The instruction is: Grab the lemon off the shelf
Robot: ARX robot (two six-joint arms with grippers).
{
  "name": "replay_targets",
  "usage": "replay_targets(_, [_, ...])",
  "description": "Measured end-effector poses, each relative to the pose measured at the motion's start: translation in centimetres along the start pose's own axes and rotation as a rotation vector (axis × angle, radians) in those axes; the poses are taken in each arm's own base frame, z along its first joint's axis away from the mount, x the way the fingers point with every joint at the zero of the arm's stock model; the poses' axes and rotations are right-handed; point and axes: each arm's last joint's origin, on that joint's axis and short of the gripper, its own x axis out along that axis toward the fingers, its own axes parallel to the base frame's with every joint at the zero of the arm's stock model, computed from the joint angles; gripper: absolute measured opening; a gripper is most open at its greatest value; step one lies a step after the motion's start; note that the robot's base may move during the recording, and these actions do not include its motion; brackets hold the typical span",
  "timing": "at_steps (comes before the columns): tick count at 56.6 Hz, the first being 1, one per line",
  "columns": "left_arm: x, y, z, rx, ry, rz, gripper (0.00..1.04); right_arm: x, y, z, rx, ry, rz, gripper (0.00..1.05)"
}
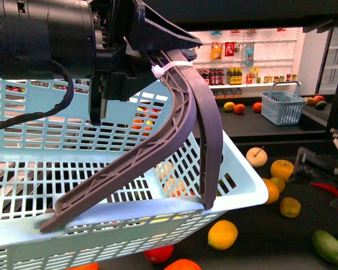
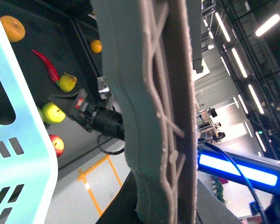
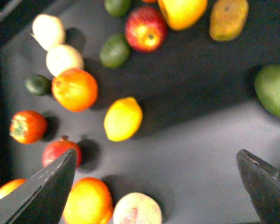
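Observation:
The lemon [image 3: 123,119], bright yellow and oval, lies on the dark deck of the shelf [image 3: 200,121] in the right wrist view. My right gripper [image 3: 156,155] is open and empty above the deck, and the lemon sits just beyond the gap between its fingers, nearer one finger [image 3: 51,182]. My left gripper [image 1: 158,64] is shut on the grey basket handle [image 1: 183,112] and holds the pale blue basket [image 1: 101,169] up close to the front camera. The handle [image 2: 154,116] fills the left wrist view. The basket hides much of the shelf [image 1: 253,236].
Around the lemon lie an orange [image 3: 74,88], a red apple [image 3: 147,28], a green lime [image 3: 115,50] and a pomegranate [image 3: 60,150]. My right arm [image 1: 318,163] is at the right edge. A small blue basket [image 1: 283,107] stands on the back deck.

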Motion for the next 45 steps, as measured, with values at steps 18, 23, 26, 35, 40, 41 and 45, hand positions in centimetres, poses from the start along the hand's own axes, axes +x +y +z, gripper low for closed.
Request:
replay_targets(18, [0.0,0.0,0.0,0.001,0.0,0.0,0.09,6.2,1.5,-2.3,0.102,0.152,-0.081,1.02])
replay_targets(23, [0.0,0.0,0.0,0.001,0.0,0.0,0.09,7.8,2.9,-2.6,0.153,0.17,-0.091,1.02])
replay_targets(26, [0.0,0.0,0.0,0.001,0.0,0.0,0.09,8.5,3.6,-2.8,0.172,0.18,-0.097,1.02])
replay_targets(35, [0.0,0.0,0.0,0.001,0.0,0.0,0.09,11.5,5.5,-3.6,0.227,0.209,-0.122,1.02])
replay_targets(40, [0.0,0.0,0.0,0.001,0.0,0.0,0.09,13.4,6.3,-4.1,0.256,0.216,-0.139,1.02])
replay_targets(41, [0.0,0.0,0.0,0.001,-0.001,0.0,0.09,13.5,6.3,-4.1,0.26,0.217,-0.141,1.02])
replay_targets(45, [0.0,0.0,0.0,0.001,-0.001,0.0,0.09,14.6,6.6,-4.2,0.285,0.224,-0.152,1.02])
